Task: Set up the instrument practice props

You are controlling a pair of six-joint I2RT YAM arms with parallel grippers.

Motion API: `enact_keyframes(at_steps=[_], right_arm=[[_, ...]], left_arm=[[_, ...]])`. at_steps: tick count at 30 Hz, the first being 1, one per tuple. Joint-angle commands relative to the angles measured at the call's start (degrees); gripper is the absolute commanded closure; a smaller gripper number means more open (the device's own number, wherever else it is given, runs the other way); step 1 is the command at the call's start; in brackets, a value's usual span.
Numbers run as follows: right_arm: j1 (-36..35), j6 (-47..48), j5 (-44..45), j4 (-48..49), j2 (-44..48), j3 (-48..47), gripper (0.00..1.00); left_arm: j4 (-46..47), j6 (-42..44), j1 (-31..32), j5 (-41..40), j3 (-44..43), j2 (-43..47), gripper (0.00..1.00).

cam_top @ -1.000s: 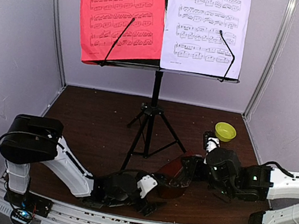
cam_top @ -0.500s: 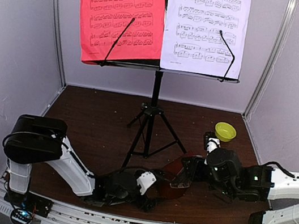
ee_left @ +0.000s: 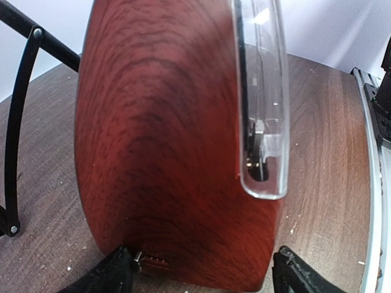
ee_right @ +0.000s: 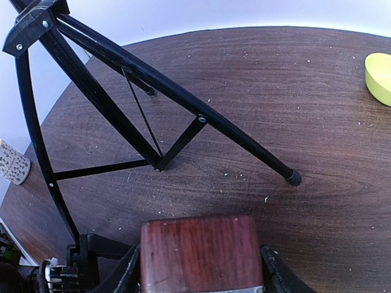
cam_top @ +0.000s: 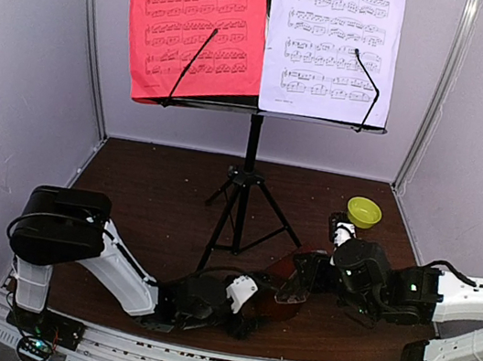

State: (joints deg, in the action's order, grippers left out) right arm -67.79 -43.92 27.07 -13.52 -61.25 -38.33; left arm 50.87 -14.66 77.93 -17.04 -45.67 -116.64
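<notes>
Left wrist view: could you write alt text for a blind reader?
A reddish-brown wood-grain metronome fills the frame, a clear cover on its right side. The black tips of the left pincer flank its base on a wooden table, a black stand leg at left.

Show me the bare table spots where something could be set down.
Free: the table at back left, between the left wall and the music stand legs; the back strip between those legs and the bowl. Crowded: front centre, metronome between left tool and right tool.

Red-brown pyramid metronome (cam_top: 276, 305) upright beside music stand (cam_top: 252, 145)
</notes>
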Motion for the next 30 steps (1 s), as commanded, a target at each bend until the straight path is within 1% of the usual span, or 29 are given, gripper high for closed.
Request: enact_keyframes(at_steps=[1,15,21,25,30], right_arm=[[-0.50,-1.24,2.06,3.93,1.85,-3.14,1.00],[-1.11,-1.17,2.64,3.84,1.84,-3.18,1.00],[-1.24,-0.78,2.80,3.76,1.49,-3.50,1.00],[-1.60,-0.74,3.68,3.46,1.71,-3.96,1.00],[-2.32,-0.51,4.82,3.33,1.46,-4.39,1.00]], left_arm=[[0.90,-0.01,-0.32,0.59,-1.36,-1.09,0.21],[1.64,-0.29,-0.32,0.00,-0.74,-0.90,0.30],[2.05,-0.29,-0.32,-0.29,-0.44,-0.75,0.30],[3.95,-0.45,-0.32,-1.05,1.20,0.28,0.29],[5.39,-0.64,-0.32,-1.77,2.52,0.54,0.32]])
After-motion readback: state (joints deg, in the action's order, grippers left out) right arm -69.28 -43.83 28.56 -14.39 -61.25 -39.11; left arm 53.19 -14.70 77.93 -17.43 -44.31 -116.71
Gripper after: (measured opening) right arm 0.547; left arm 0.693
